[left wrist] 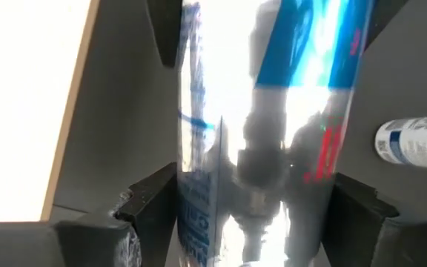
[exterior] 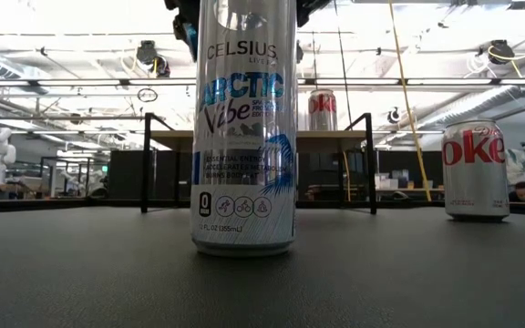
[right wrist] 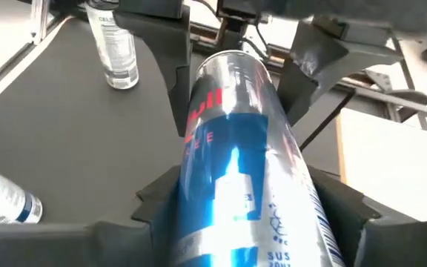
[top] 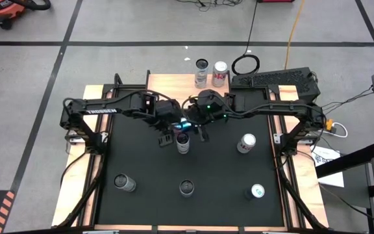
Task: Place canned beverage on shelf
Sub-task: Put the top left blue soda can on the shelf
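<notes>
Apparently both grippers meet at one can (top: 183, 143) in the middle of the mat (top: 141, 162): the left gripper (top: 168, 138) and the right gripper (top: 197, 133) each have their fingers on either side of a shiny blue can, as both wrist views show, which looks like a handover, though which one bears the weight I cannot tell. The shelf (top: 187, 80) stands at the far edge, near the grippers, already carrying two cans (top: 211, 73). Five more cans sit on the mat, one tall Celsius (exterior: 244, 128) right before the low camera.
</notes>
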{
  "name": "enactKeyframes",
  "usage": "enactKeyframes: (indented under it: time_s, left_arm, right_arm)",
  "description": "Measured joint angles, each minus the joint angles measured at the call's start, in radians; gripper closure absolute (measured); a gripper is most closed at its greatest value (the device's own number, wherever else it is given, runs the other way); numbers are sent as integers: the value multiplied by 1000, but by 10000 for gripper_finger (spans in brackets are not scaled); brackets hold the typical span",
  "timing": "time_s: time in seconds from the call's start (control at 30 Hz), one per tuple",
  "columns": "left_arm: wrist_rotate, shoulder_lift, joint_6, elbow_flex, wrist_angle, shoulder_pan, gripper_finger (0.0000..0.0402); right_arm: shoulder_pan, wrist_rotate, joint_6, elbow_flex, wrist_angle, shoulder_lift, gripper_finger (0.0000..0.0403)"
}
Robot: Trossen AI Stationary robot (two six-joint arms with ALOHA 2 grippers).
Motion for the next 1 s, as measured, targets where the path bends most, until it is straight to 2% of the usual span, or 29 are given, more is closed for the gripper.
enactKeyframes:
  time_s: [0.23, 0.4, 0.53, 0.6, 0.8, 1.0]
  left_arm:
    - [-18, -62, -5, 0, 21, 0, 134]
    - [-58, -125, -23, -1, 42, 0, 134]
    - [-136, -181, -22, -1, 78, -10, 134]
    - [-209, -207, -23, -2, 73, -12, 134]
    - [-382, -263, -49, -12, 128, -33, 134]
    - [-424, -276, -29, -13, 196, -54, 134]
  right_arm:
    - [0, 5, 10, 0, -20, -65, 200]
    - [0, 51, 9, 1, -29, -112, 200]
    - [0, 61, 6, 2, -29, -158, 200]
    - [2, 30, 1, 0, -67, -185, 200]
    - [3, 54, 13, 0, -42, -254, 200]
    - [4, 62, 35, 0, 25, -305, 200]
